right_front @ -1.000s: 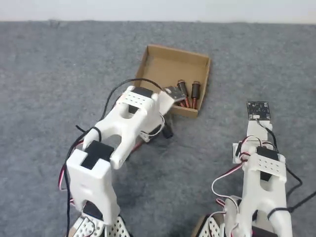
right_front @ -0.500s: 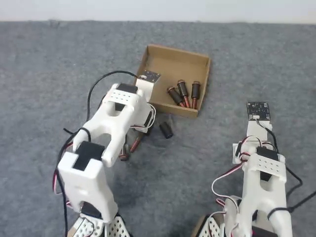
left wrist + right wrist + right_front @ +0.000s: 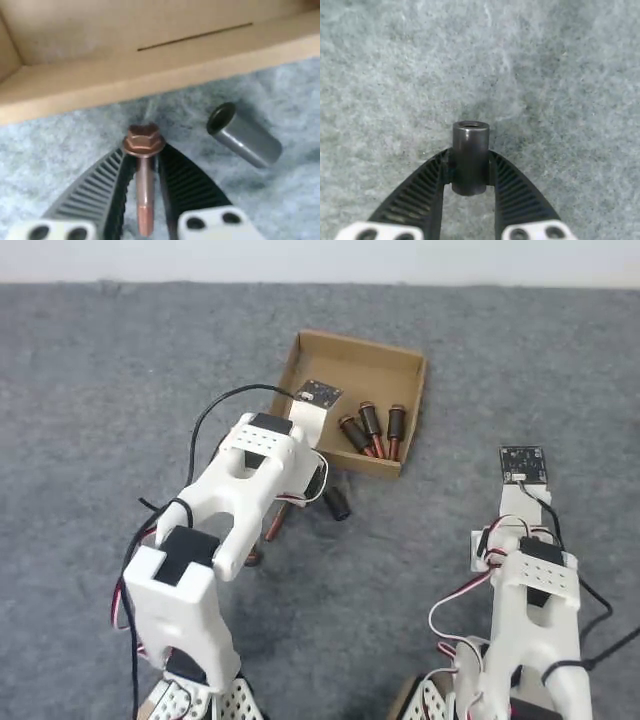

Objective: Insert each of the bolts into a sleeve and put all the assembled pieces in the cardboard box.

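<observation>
The left hand [image 3: 143, 154] clamps the shank of a copper bolt [image 3: 144, 140] between its ribbed black fingers [image 3: 185, 175], hex head pointing at the cardboard box [image 3: 150, 75] wall, while 1 dark sleeve [image 3: 245, 135] lies apart from the bolt on the grey table [image 3: 65, 145], open end toward the box.

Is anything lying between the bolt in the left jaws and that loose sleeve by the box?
Nothing visible. Only bare carpet lies between the bolt and the loose sleeve; the box wall sits beyond both.
</observation>
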Controlling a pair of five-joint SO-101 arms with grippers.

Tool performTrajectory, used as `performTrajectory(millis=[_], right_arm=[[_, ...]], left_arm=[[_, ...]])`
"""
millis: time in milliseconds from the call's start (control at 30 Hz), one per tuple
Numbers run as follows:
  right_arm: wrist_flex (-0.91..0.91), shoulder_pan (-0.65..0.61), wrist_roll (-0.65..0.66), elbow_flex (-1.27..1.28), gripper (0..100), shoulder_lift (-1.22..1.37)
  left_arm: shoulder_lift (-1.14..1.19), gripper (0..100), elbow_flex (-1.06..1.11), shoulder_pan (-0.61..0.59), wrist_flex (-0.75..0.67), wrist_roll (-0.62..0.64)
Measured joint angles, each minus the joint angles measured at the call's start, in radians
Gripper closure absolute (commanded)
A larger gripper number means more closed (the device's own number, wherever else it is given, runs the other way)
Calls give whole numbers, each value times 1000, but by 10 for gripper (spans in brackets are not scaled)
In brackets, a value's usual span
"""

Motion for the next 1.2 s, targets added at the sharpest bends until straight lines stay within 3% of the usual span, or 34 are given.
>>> performTrajectory(millis=[400, 800, 1000, 1200], right_arm=[[0, 0, 0, 0, 991, 0], [-12, -89, 0, 0, 990, 0], [-124, -180, 0, 0, 989, 0], [-393, -247, 0, 0, 991, 0]], left_arm=[[-29, 990, 23, -2, -6, -5], [-374, 989, 333, -14, -229, -5], [-494, 988, 385, -158, -310, 121], [-516, 988, 443, -333, -434, 218]])
